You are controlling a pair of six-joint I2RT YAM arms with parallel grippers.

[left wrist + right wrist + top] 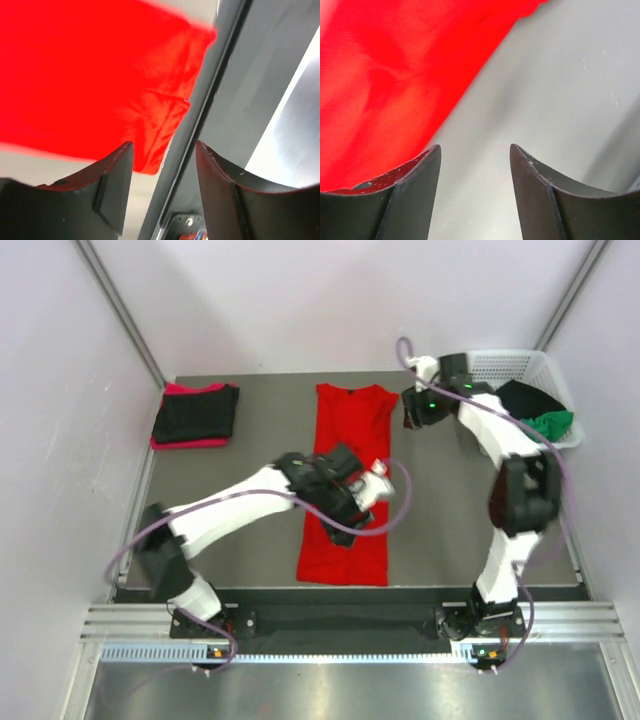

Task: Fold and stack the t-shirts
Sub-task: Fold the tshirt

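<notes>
On the counter (440, 530), seen from above, the red t-shirt (350, 420) lies flat beneath the left jaws; the left wrist view shows them parted, empty, a corner just ahead; the right wrist view shows the right jaws likewise, cloth ahead-left, probably limp, best pinched at corners.

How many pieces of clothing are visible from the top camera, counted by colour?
Bright red shirt: 1, on the table
Black garments: 2, one on the left pile, one in the basket
Green garment: 1, in the basket
Pinkish red shirt: 1, under the black one on the left
Total: 5
</notes>
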